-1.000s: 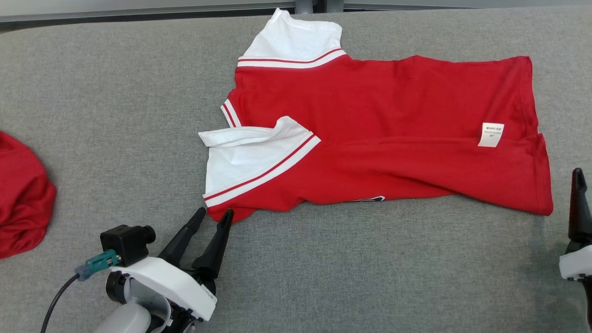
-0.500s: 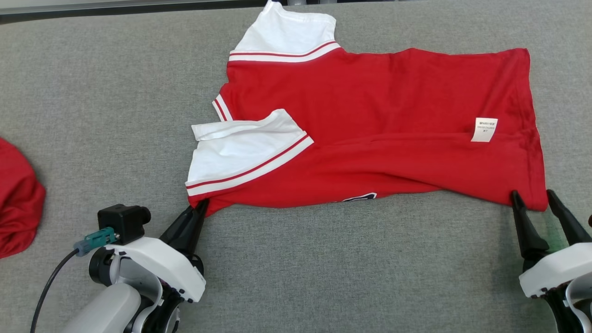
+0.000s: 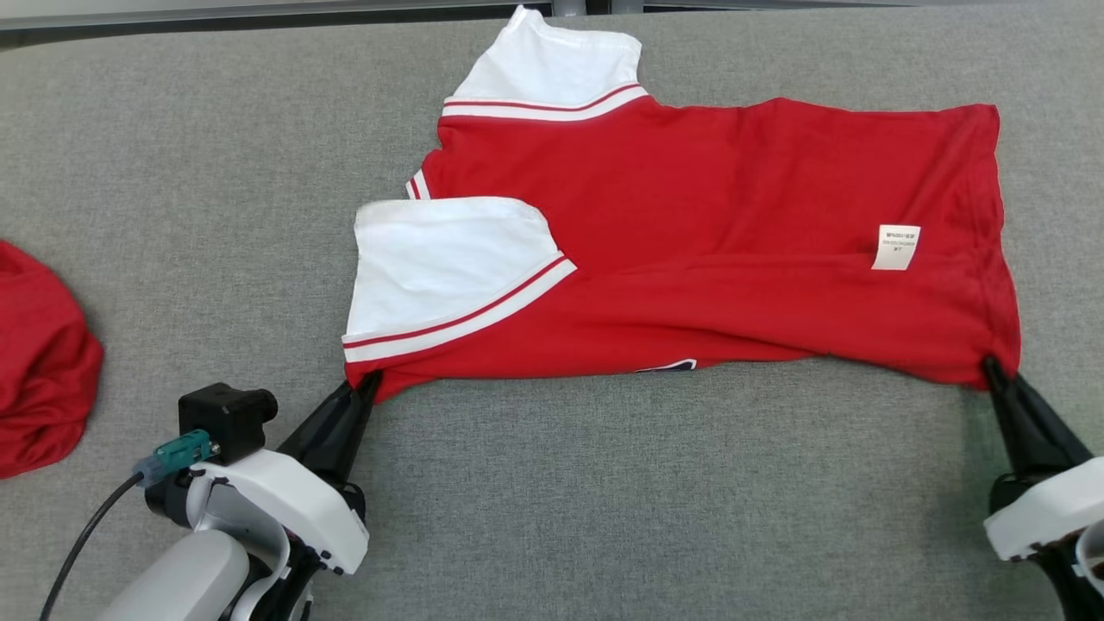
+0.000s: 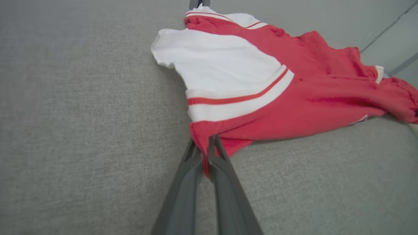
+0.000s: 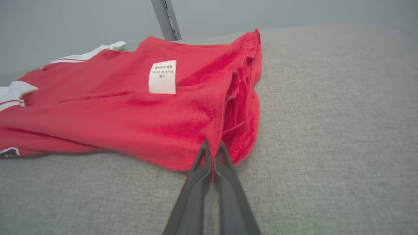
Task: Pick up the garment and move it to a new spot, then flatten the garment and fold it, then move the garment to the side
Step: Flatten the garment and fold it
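Two corners of the garment (image 3: 690, 224) are pinched, one in each of my hands. My left hand (image 3: 369, 384) is closed tight on the near-left corner, just below the white-and-red trim, with red cloth caught between the two dark fingers. My right hand (image 3: 992, 369) is closed the same way on the near-right corner, at the hem.

The garment lies across the middle of the worktop (image 3: 604, 500), neck end to the left and hem to the right, mostly flat with a few soft ridges. I judge the work to be partway through. The near sleeve (image 3: 440, 259) is laid in over the red body, the care label (image 3: 897, 247) faces up near the hem, and a long crease runs left to right, so one lengthwise fold looks begun. The far sleeve (image 3: 552, 69) sticks out towards the far edge, not folded in. Whether this spot is the new one I cannot tell. Left to do, as I read it: carry these two corners over to finish folding, then move the bundle to the side.

The worktop is covered in grey woven fabric, matte and even. A bunched red cloth (image 3: 39, 362) sits at its left edge, well apart from the garment. Beyond the far edge runs a pale wall with a grey metal upright (image 5: 165, 19).
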Available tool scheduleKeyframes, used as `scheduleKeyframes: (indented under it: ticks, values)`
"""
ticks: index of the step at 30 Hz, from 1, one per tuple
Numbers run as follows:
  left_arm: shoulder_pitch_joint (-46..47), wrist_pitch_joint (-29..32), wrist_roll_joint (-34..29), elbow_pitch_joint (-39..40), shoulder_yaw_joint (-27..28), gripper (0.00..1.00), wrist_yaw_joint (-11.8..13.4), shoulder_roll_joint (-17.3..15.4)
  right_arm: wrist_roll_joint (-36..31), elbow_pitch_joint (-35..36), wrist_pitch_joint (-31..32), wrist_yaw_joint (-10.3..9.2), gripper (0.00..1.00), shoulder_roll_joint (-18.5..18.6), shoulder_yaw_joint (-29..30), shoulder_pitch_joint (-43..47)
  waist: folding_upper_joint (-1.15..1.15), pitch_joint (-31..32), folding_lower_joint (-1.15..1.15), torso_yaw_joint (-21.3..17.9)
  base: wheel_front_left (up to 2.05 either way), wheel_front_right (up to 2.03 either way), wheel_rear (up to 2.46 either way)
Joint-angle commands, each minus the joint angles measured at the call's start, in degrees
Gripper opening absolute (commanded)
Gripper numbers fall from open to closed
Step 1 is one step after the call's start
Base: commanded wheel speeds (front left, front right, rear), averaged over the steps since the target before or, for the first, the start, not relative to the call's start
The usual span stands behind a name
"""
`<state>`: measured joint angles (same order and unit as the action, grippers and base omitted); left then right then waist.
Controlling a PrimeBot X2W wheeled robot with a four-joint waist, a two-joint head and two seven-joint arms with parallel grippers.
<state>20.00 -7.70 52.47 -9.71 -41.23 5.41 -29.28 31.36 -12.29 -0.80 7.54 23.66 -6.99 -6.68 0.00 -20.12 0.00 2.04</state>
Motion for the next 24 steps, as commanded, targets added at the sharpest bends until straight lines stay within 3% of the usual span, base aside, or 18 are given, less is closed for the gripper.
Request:
scheduleKeyframes:
  ticks: [1, 5, 9, 16, 24]
  values:
    - [0.7, -0.5, -1.0, 0.4, -0.2, 0.00, -0.7, -1.0, 1.0, 0.6, -0.3, -0.10, 0.00, 1.2, 0.5, 1.1, 0.00, 0.2, 0.00, 0.0, 0.00, 0.00, 0.00]
    - [0.1, 0.0, -3.5, 3.6, -2.9, 0.00, -4.4, -4.0, 5.1, 3.1, 1.7, -0.11, 0.00, 5.0, 1.0, 3.8, 0.00, 1.0, 0.00, -0.3, 0.00, 0.00, 0.00]
    - [-2.1, 3.4, -4.8, 8.9, -5.8, 0.00, -5.5, -7.6, 7.8, 5.3, 5.1, -0.11, 0.00, 7.8, 2.1, 7.4, 0.00, 1.5, 0.00, -0.5, 0.00, 0.00, 0.00]
    - [-7.8, 10.2, -3.2, 18.3, -8.6, 0.00, -1.7, -11.8, 7.7, 6.4, 9.8, -0.12, 0.00, 11.1, 6.5, 13.7, 0.00, 1.0, 0.00, -0.3, 0.00, 0.00, 0.00]
    - [-10.3, 14.1, -1.8, 21.2, -10.0, 0.00, 1.6, -12.6, 5.3, 5.4, 16.1, -0.14, 0.00, 10.8, 9.6, 17.8, 0.00, 1.3, 0.00, 0.3, 0.00, 0.00, 0.00]
